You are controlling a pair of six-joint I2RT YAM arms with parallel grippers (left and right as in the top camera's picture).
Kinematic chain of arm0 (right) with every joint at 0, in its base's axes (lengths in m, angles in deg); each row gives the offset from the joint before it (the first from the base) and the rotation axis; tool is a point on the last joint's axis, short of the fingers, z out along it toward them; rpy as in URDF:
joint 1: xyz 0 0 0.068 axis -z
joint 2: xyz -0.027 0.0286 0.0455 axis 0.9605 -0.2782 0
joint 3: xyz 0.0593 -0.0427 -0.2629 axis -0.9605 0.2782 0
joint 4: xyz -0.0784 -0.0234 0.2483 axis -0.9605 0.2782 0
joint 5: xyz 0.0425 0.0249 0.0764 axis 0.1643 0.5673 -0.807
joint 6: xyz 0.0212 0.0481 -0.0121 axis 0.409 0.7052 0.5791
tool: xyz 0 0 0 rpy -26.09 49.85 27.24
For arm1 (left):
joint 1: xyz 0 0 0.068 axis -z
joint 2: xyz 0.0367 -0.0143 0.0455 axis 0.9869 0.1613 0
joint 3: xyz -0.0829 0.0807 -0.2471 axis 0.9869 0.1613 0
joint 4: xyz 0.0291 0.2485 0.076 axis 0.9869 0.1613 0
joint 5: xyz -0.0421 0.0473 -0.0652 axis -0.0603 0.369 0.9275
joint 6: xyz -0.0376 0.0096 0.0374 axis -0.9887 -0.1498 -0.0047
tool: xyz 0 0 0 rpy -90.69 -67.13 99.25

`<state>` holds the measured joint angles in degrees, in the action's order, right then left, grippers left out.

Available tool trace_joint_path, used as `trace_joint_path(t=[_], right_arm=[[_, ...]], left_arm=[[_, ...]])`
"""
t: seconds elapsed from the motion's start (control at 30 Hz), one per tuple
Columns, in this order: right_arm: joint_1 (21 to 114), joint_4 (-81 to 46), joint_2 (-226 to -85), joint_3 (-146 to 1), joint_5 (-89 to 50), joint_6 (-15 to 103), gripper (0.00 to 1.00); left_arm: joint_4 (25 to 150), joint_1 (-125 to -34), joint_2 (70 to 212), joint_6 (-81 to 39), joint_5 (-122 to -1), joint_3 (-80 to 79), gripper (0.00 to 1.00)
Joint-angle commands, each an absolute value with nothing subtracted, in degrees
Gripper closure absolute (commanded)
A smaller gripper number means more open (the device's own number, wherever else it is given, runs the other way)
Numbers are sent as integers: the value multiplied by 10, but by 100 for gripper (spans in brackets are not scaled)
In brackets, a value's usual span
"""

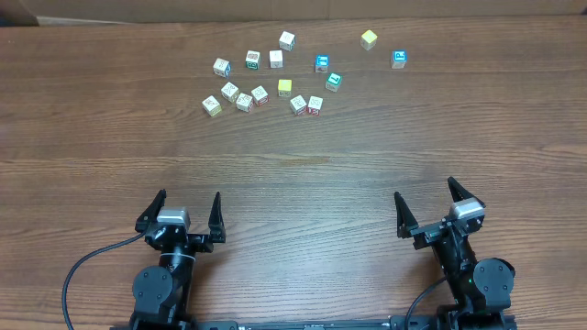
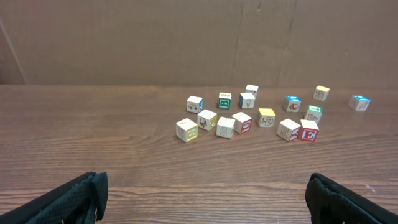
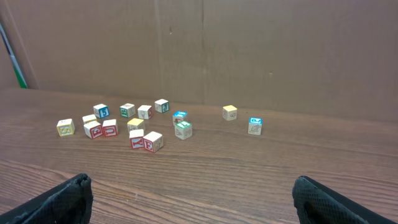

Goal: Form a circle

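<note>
Hanging at the near edge of the brown wood-grain table (image 1: 303, 165), the black two-finger left gripper (image 1: 188, 197) and the black two-finger right gripper (image 1: 424, 190) both had their jaws spread wide with nothing between them, well apart from the work. The circle was not yet made. The small wooden picture cubes (image 1: 260, 95) lay at the far side, left of centre, in a loose, broken oval rather than a ring. A pale yellow cube (image 1: 369, 38) and a blue-marked white cube (image 1: 399, 59) sat off to the right of the rest.

The main risk seemed to be crowding. Several cubes in the nearer row sat touching or just beside one another, so wide jaws coming down on one would probably knock its neighbours and open a fresh gap while closing another. The cubes looked light and the wood smooth. A push could send one sliding too far or tip it over, and an off-centre pinch might squirt it out sideways. The long reach to the far side would likely cost precision. Both arms working the same clump could also foul each other.
</note>
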<state>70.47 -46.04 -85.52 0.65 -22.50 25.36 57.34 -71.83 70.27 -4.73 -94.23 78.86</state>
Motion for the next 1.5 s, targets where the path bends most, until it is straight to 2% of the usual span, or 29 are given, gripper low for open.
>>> trace_joint_path(t=[0.0, 0.17, 0.37, 0.47, 0.6, 0.77, 0.97, 1.47], right_arm=[[706, -464, -849, 12, -226, 257, 0], [706, -464, -849, 12, -226, 257, 0], [706, -464, -849, 12, -226, 257, 0], [706, -464, -849, 12, -226, 257, 0], [706, -464, -849, 12, -226, 257, 0], [706, -464, -849, 12, -226, 257, 0], [706, -464, -849, 12, -226, 257, 0], [706, -464, -849, 12, -226, 257, 0]], left_arm=[[572, -721, 696, -32, -941, 791, 0], [558, -721, 696, -21, -965, 791, 0], [483, -721, 696, -17, -927, 783, 0], [462, -721, 696, 28, -903, 731, 0], [495, -721, 711, 76, -903, 640, 0], [575, -721, 786, 104, -903, 490, 0], [688, -721, 960, 109, -901, 264, 0], [1148, -721, 1518, 124, -881, -473, 0]])
